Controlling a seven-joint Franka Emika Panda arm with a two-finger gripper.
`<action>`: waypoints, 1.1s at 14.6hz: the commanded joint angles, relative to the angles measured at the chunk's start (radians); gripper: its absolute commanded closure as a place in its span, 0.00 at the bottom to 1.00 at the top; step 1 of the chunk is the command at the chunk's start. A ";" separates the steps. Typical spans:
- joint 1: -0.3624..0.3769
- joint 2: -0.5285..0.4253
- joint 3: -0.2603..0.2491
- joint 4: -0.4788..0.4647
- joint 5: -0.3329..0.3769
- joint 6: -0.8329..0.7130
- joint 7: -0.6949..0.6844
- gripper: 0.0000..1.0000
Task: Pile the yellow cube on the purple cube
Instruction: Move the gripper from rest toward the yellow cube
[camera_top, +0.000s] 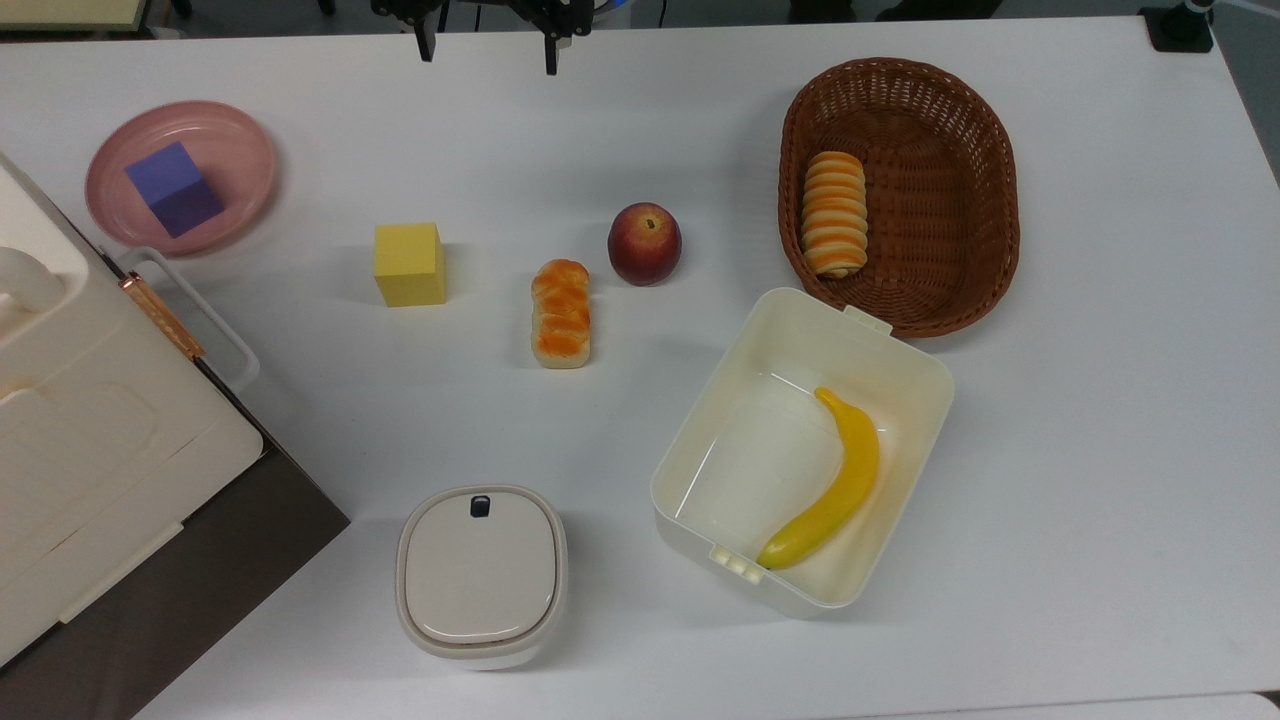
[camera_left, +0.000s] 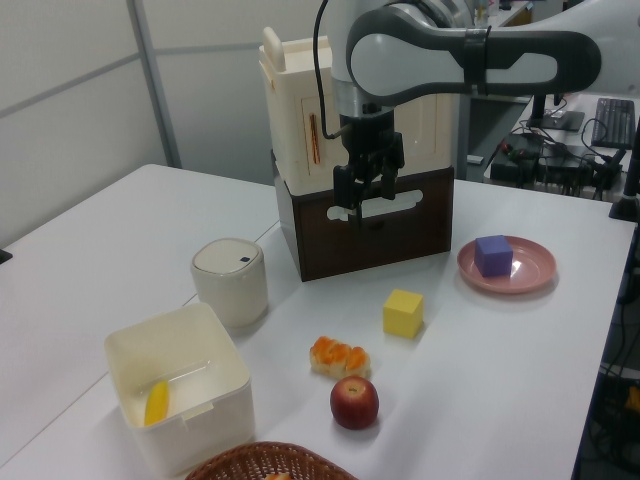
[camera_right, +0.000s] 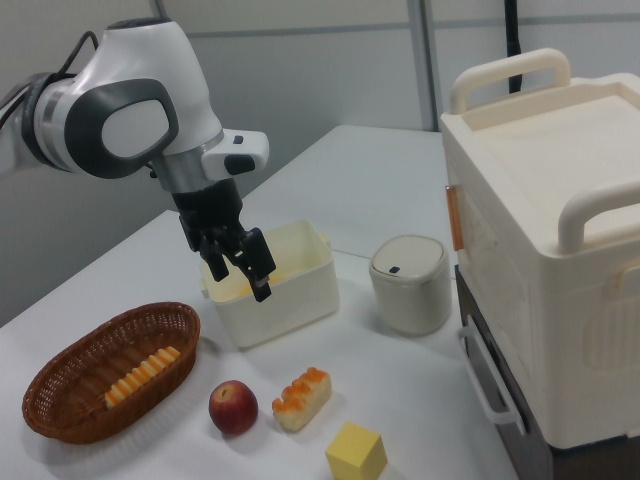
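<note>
Claw (camera_left: 367, 204) open and empty, raised above the counter (camera_top: 1100, 450). Yellow cube (camera_top: 410, 263) on the counter below, apart from it. Pink plate (camera_top: 240, 140) holds the purple cube (camera_top: 175, 188); white box (camera_top: 900, 380) holds a banana (camera_top: 830, 485).

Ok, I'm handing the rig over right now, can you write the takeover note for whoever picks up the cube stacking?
Gripper: open, holding nothing, raised above the white table.
Matte yellow foam-like cube: sits on the table, apart from the glazed bread roll on the top view's right.
Blue-violet matte cube: rests in the shallow pink plate, on the top view's left of the yellow cube.
Done: nothing yet; the cubes are apart.
Left: grasp the yellow cube, lift it, set it on the blue-violet cube.
</note>
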 joint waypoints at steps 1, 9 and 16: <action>-0.021 0.004 -0.018 -0.006 0.001 -0.005 0.012 0.00; -0.120 0.049 -0.019 -0.030 -0.005 0.029 -0.229 0.00; -0.152 0.113 -0.019 -0.219 -0.069 0.172 -0.342 0.00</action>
